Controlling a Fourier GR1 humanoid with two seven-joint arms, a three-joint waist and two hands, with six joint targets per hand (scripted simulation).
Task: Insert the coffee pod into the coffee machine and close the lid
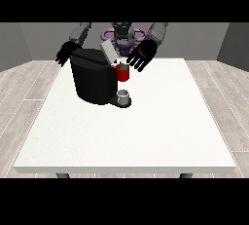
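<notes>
Fingers (136, 64) over boxy black coffee machine (92, 77)

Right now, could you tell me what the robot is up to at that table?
The robot stands behind a white table with a black coffee machine in front of it. The machine's grey lid is tilted up, open. The hand at the view's right, fingers spread, hangs just above and beside the machine's red part, under which a small grey cup sits. The hand at the view's left is open behind the machine's far corner. I cannot tell where the pod is.
</notes>
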